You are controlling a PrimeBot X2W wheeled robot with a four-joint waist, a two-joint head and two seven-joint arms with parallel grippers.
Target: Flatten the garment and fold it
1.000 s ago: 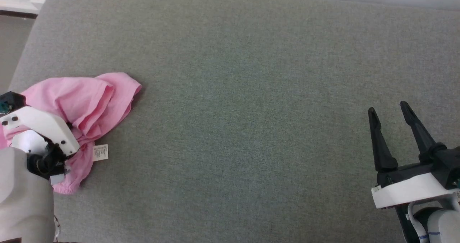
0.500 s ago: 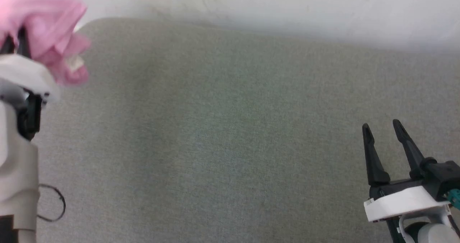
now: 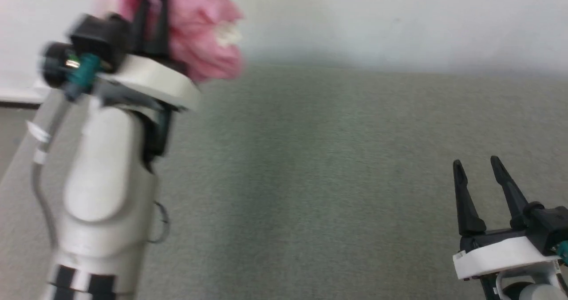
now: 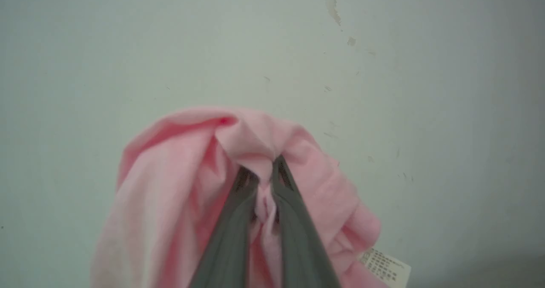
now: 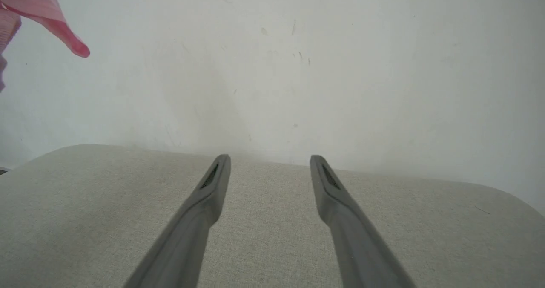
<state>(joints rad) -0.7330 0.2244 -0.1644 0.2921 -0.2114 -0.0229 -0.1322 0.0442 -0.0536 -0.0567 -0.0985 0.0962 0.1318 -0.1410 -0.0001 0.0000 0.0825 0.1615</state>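
On the left, the robot's pale left arm point(image 3: 106, 193) stands tall and looks blurry in the head view. At its top is the left gripper point(image 4: 260, 171). Its two dark fingers point(image 4: 230, 237) are squeezed close together, and a fold of the garment point(image 4: 170, 185) is pinched between their tips.

The garment is pink and soft. It is up in the air in front of the white wall point(image 3: 377, 20). It does not touch the grey-green cushion point(image 3: 333, 180) below. In the left wrist view the cloth bunches up over the finger tips and hangs down on both sides of them, with more of it on that view's left side. A thin strip of pink runs down the gap between the two fingers. A small white label point(image 4: 385, 267) with tiny writing sticks out of the cloth low on that view's right side, away from the fingers.

The wide cushion spreads across the middle.

On the right, the right gripper point(image 3: 477, 167) is up in the air, above the cushion. Its fingers point toward the wall and stand wide apart, holding nothing. It is well apart from the garment. In the right wrist view a pink corner of cloth hangs in the top left, far from those fingers.
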